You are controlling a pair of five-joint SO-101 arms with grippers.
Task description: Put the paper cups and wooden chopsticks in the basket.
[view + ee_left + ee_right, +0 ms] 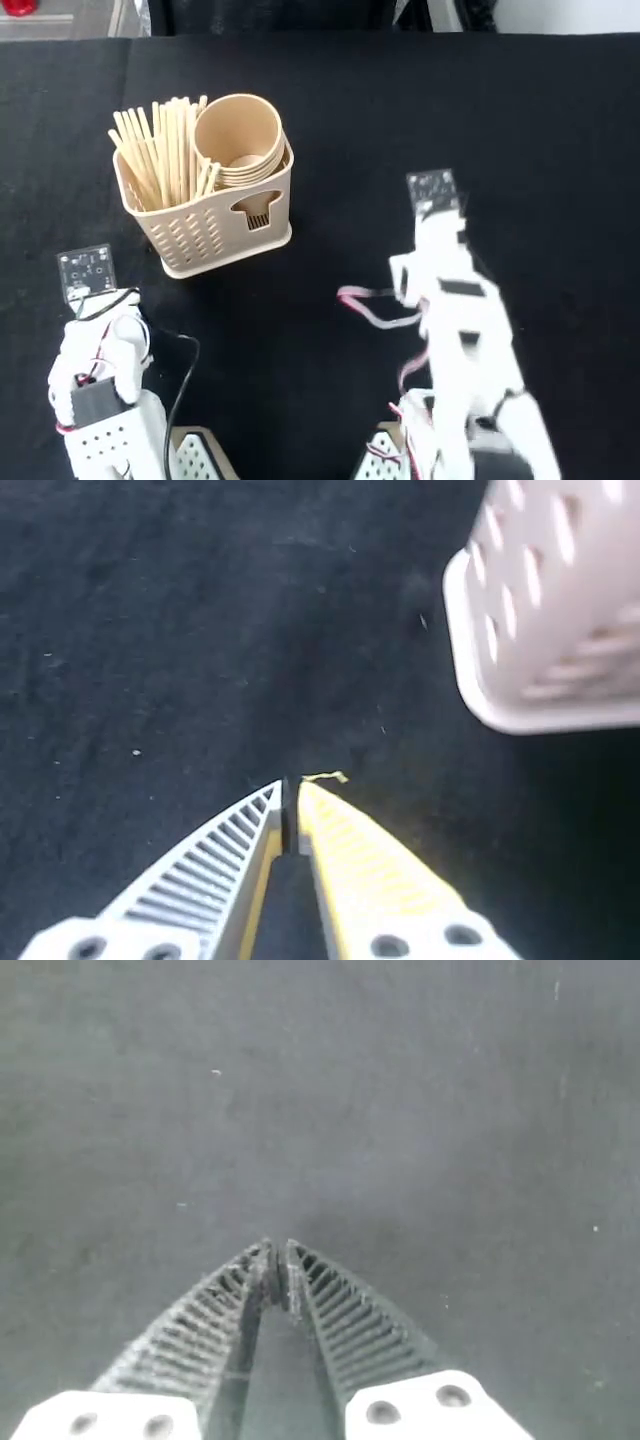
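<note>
Black cloth covers the table (400, 120) from edge to edge. A beige perforated plastic basket (215, 230) stands upright on it, toward the far left in the high view. A stack of tan paper cups (238, 135) sits inside the basket on its right side, tilted slightly, with the mouth of the top cup open upward. A bundle of pale wooden chopsticks (160, 150) stands on end in the left part of the basket, fanning out above the rim and touching the cups. The left arm (100, 380) is near the front left of the table, closer to the camera than the basket. The left gripper (293, 792) has its jaws closed tip to tip over bare cloth, with a corner of the basket (560, 610) near but apart from it. A thin tan fibre (325, 777) sits at its tip. The right arm (455, 320) stands well apart from the basket, off to its right. The right gripper (277, 1255) is also pinched closed, above the dark cloth.
</note>
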